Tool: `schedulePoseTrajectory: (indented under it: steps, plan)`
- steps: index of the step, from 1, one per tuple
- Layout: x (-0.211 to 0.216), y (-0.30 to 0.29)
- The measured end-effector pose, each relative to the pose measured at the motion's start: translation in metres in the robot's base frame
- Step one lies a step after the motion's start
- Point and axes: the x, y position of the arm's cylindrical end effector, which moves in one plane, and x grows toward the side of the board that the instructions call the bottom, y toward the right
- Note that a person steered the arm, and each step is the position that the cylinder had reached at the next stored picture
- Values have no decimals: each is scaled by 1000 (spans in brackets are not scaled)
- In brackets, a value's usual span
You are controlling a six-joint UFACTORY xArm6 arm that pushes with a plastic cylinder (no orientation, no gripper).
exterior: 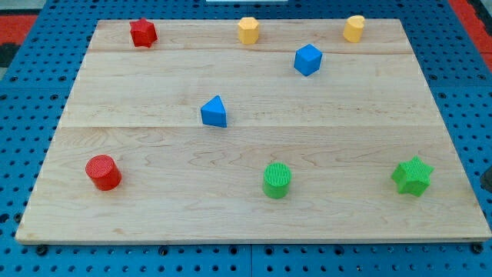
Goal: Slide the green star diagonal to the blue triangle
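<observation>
The green star (413, 176) lies near the board's lower right corner. The blue triangle (214, 112) lies left of the board's middle, far up and to the left of the star. A small dark shape (487, 180) shows at the view's right edge, off the board and just right of the star. I cannot tell whether it is my tip. No rod shows over the board.
A green cylinder (277, 180) stands at the bottom middle and a red cylinder (103, 171) at the lower left. A blue cube (307, 59) lies upper right of centre. A red star (143, 32) and two yellow blocks (248, 30) (354, 28) line the top edge.
</observation>
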Motion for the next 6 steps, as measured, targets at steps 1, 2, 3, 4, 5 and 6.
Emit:
schedulePoseTrajectory:
  steps: [1,2,3,4,5,6]
  plan:
    - [-6,0]
    - [-13,-24]
    - [-9,-76]
    - [-9,-124]
    - [-11,-154]
    - [-13,-184]
